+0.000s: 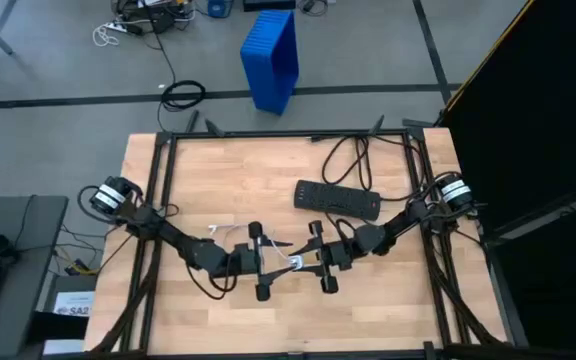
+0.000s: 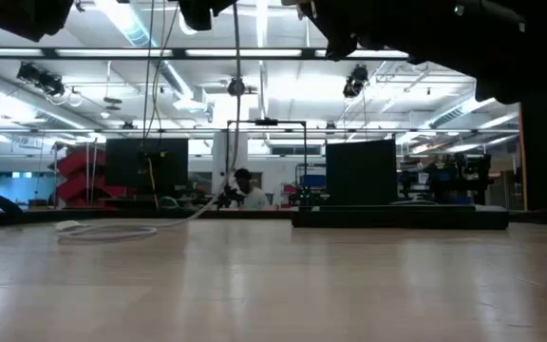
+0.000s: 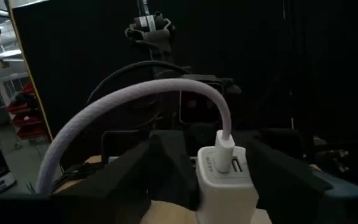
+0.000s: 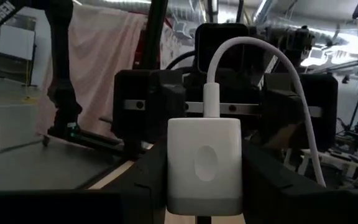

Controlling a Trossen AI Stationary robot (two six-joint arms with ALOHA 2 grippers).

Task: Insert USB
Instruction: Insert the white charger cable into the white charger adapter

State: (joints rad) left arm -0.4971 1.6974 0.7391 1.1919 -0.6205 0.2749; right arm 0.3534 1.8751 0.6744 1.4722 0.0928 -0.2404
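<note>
Both hands up off the tabletop point(image 1: 218, 180), nose to nose. Right hand point(image 4: 205, 205) clamped on a white charger block point(image 4: 205, 163). USB point(image 3: 129, 102) plug already seated in the block, just ahead of the left hand point(image 3: 225, 186), open, not gripping the block. Cable thin and floppy, light, probably slippery. Better grabbed at the stiff plug point(image 3: 224, 146).

USB cable point(image 4: 291, 74) white, pale woven look close up. Charger block point(image 4: 205, 163) white, plain. Both arms and hands black. Table point(image 1: 228, 180) light wood, plank pattern, black frame. Power strip point(image 1: 337, 200) black, black cord. Bin point(image 1: 271, 58) blue, ribbed. Floor point(image 1: 68, 60) grey.
</note>
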